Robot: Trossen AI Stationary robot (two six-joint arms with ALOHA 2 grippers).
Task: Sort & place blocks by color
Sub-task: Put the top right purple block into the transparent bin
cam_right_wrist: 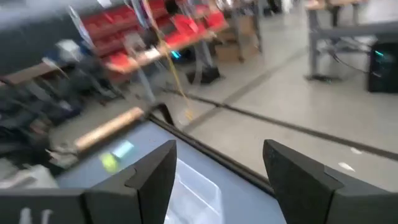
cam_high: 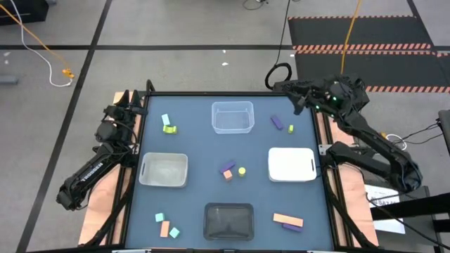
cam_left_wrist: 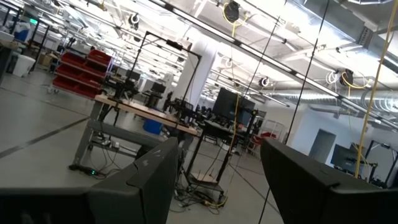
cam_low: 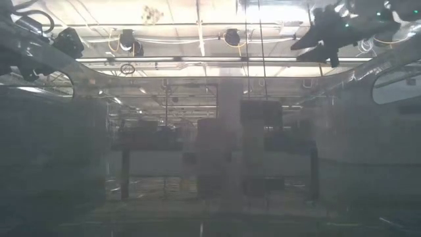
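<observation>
Blocks [cam_high: 226,168] look light, stiff wood; pinch across flat sides; left gripper [cam_left_wrist: 214,180] and right gripper [cam_right_wrist: 217,180] spread, empty.

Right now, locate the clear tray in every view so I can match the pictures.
High view: the clear tray sits at the far middle of the table, empty.
Low view: not identifiable; the picture is hazy.
Left wrist view: not in it; only the room shows.
Right wrist view: the clear tray shows between the right gripper's open fingers.
Shared landmark: the yellow-green block beside the cyan block.
</observation>
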